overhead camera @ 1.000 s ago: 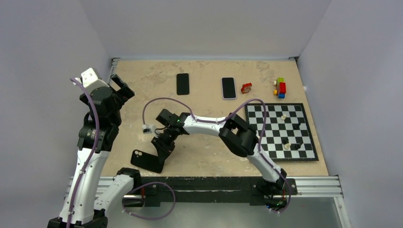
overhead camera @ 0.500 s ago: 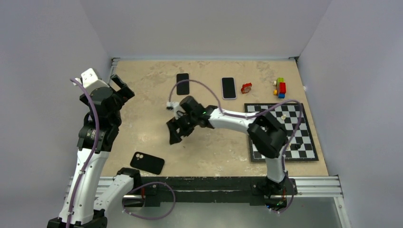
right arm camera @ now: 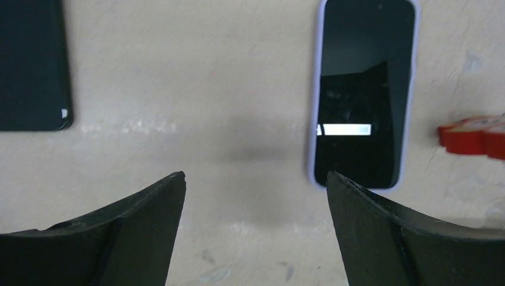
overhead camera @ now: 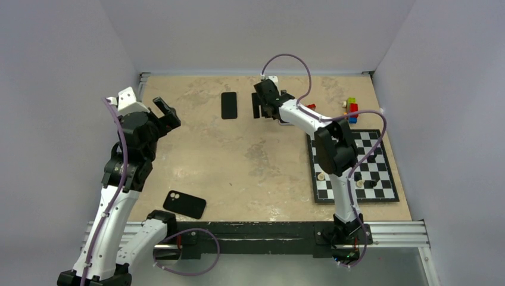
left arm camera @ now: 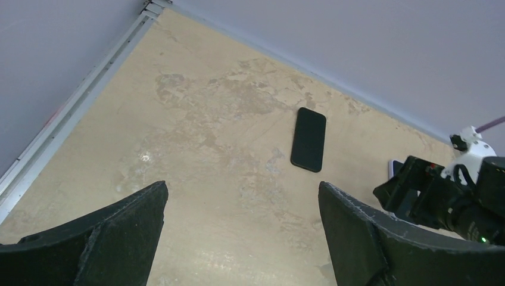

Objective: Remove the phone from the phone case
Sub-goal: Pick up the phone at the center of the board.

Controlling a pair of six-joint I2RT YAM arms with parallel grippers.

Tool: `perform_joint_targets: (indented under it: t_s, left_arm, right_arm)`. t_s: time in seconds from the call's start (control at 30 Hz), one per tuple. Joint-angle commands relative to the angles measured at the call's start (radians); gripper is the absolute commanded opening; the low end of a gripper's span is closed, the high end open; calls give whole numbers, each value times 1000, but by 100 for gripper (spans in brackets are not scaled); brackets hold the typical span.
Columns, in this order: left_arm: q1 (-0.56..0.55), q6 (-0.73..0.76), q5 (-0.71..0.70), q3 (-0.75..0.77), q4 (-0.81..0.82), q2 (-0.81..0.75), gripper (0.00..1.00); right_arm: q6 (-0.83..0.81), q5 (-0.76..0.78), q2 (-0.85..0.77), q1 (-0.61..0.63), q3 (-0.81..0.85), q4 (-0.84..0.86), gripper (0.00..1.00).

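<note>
A phone in a pale lilac case [right arm camera: 363, 95] lies screen up at the back of the table. In the top view my right arm covers it. A bare black phone [overhead camera: 228, 105] lies to its left, also seen as the black phone [left arm camera: 309, 139]. An empty black phone case [overhead camera: 184, 204] with a camera cutout lies flat near the front edge. My right gripper [right arm camera: 255, 179] hovers open over bare table between the two phones, holding nothing; from above the right gripper [overhead camera: 257, 107] is at the back. My left gripper [left arm camera: 243, 190] is open and empty, raised at the left.
A red toy [right arm camera: 476, 134] lies just right of the cased phone. A chessboard [overhead camera: 351, 167] with scattered pieces fills the right side, and coloured blocks [overhead camera: 351, 110] sit behind it. Grey walls enclose the table on three sides.
My right gripper let go of the black case near the front edge, opened, and swung to the back between the two phones. The left arm shifted slightly.
</note>
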Motion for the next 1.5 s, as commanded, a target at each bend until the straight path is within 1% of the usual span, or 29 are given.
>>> perform_joint_targets:
  t_s: [0.0,0.1,0.17,0.23,0.3,0.43,0.5,0.53,0.83,0.9,1.1,1.3,1.47]
  left_arm:
    - [-14,2,42,-6,68,-17,100]
    - [-18,-4,63,-14,79,-19,100]
    - [-23,-5,71,-19,84,-19,100]
    - [-26,-12,71,-22,84,-19,100]
    - [-27,-14,70,-21,83,-17,100]
    - [-30,-15,68,-20,81,-14,100]
    - [-30,-16,69,-20,81,-13,100]
    - [-30,-19,70,-20,81,-13,100]
    - [-30,-24,80,-20,82,-7,100]
    - [-30,-27,86,-22,85,-5,100]
    - [-31,-27,87,-21,85,-5,100]
    - [-31,-29,90,-23,87,-2,100]
    - [-31,-29,93,-23,86,-1,100]
  right_arm:
    - [-153,77,81,-50,167,-108,91]
    - [-209,16,145,-91,228,-117,96]
    - [-230,3,203,-116,302,-173,96]
    - [-258,25,245,-125,348,-209,94]
    - [-282,45,267,-135,364,-218,95]
    - [-308,7,262,-164,344,-197,96]
    - [-318,26,270,-166,360,-206,98]
    - [-321,10,278,-171,376,-219,98]
    - [-253,-254,318,-237,444,-302,98]
    - [-237,-290,323,-249,453,-310,97]
    - [-216,-282,331,-258,467,-330,97]
    - [-183,-260,363,-258,530,-395,97]
    - [-147,-290,391,-260,574,-459,93]
